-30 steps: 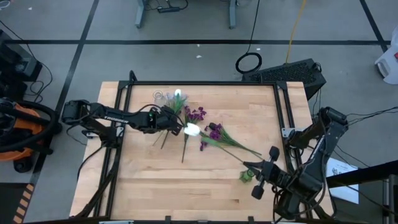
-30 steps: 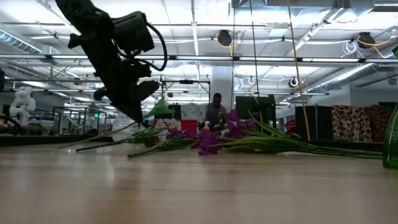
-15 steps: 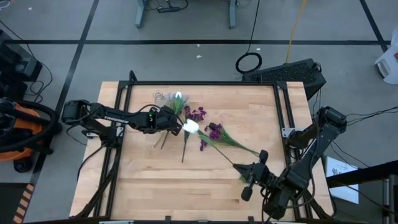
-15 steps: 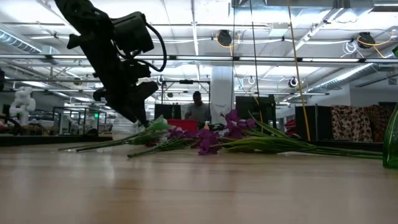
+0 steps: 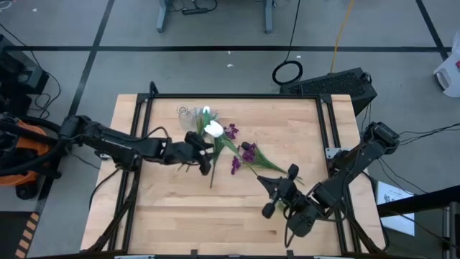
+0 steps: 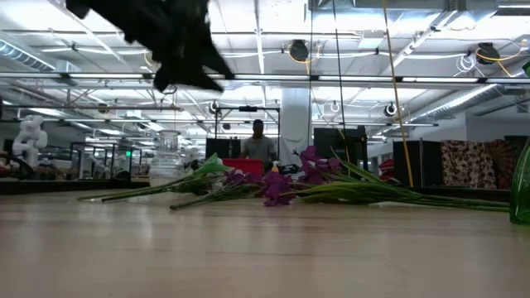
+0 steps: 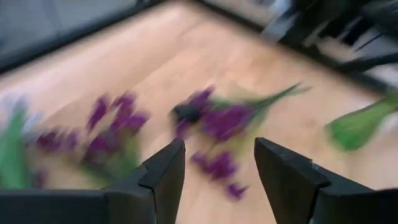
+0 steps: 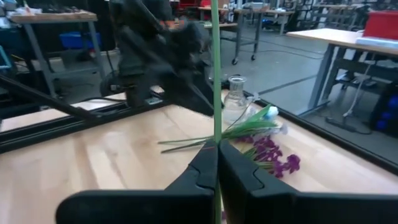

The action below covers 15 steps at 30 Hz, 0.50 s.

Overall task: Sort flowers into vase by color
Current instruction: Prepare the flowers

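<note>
Above the bench, left pincer (image 5: pixel 203 154) hovers open and empty beside purple flowers (image 5: pixel 244 152); right pincer (image 5: pixel 267 194) clamps a green stem (image 8: pixel 216 81)

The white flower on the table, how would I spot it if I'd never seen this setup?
Start at the wooden table seen from above and find the loose pile of flowers near its far middle. Close to the small clear glass vase lies the white flower, a single bright tulip-like bud, while its neighbours are purple clusters on green stalks.
</note>
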Motion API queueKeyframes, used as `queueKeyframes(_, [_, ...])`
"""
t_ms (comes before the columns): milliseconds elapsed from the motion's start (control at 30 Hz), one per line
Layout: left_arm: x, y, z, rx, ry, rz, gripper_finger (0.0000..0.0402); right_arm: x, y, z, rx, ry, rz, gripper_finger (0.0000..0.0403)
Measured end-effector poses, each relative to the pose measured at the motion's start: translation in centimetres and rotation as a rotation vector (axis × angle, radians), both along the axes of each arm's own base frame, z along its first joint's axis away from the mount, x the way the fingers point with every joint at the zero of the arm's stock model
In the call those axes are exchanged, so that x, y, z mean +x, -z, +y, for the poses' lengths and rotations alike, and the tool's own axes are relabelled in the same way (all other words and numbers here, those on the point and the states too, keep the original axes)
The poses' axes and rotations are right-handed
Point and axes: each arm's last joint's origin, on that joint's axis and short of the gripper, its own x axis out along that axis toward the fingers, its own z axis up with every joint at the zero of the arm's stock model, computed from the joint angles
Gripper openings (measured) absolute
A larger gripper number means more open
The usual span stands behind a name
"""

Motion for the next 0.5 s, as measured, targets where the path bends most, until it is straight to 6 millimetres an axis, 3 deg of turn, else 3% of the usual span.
queueKeyframes(200, [0.4, -2.1, -2.2, 0.094, 0.109, -0.184, 0.0198, 1.0, 0.6, -0.7, -0.026, 0.032, 0.024, 0.0])
queueKeyframes(500, [1.3, -3.1, -4.7, 0.274, 0.233, -0.352, 0.0198, 3.9, 3.0, -0.6, -0.034, 0.07, 0.016, 0.0])
